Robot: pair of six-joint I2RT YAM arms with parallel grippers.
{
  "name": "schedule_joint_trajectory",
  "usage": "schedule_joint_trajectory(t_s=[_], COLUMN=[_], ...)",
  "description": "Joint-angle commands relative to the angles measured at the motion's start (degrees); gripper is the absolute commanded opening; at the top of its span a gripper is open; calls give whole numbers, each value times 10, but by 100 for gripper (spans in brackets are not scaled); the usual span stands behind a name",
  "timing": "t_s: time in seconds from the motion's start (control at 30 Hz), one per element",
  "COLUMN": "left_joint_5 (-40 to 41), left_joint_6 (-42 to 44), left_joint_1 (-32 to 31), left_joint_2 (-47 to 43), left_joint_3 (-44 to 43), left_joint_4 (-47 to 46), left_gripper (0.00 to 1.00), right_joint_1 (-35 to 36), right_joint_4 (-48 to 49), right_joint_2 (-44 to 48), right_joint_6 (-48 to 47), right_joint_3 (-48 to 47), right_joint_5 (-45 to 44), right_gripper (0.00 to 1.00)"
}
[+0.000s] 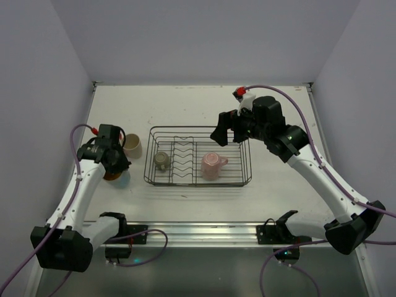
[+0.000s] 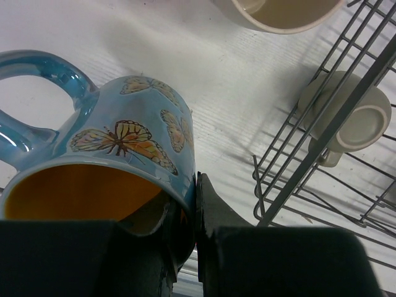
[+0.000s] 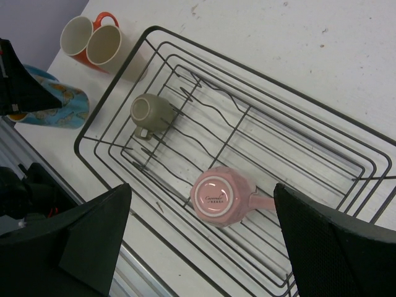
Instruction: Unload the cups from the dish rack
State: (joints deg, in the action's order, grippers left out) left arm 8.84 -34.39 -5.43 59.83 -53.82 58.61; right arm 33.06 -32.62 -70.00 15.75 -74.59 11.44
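The right arm arches over the dish rack (image 1: 198, 180), right gripper (image 1: 228, 131) spread wide above the pink mug (image 3: 219, 197) at its 4 o'clock and the olive-grey mug (image 3: 150, 111) at 9, while the left gripper (image 2: 197, 204) pinches the light blue mug (image 2: 124, 142) by its rim over the white table (image 1: 278, 185), outside the rack's 9 o'clock edge.

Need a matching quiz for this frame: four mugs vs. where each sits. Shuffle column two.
Column 1
1. pink mug
2. olive-grey mug
3. light blue mug
4. beige mug

Column 2
A. free on the table, outside the dish rack
B. in the rack, left of the dividers
C. rim pinched by the left tool
D. in the rack, right of the dividers, base up

Pairs: 1-D, 2-B, 3-C, 4-A
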Motion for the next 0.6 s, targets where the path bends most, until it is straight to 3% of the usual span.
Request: schedule_joint_trajectory(t_s=[0.0, 0.57], left_joint_5=[1, -41], left_joint_6=[13, 41], left_joint_1=[11, 124], left_joint_2=[9, 68], left_joint_3=[6, 39], left_joint_4=[-58, -111], left_gripper=[0, 0], right_joint_1=[2, 2], right_joint_4=[1, -3], right_joint_2=[3, -4], right_joint_6=[-8, -11], right_joint_3=[1, 1], right_joint_5=[-8, -12], right_gripper=[99, 99])
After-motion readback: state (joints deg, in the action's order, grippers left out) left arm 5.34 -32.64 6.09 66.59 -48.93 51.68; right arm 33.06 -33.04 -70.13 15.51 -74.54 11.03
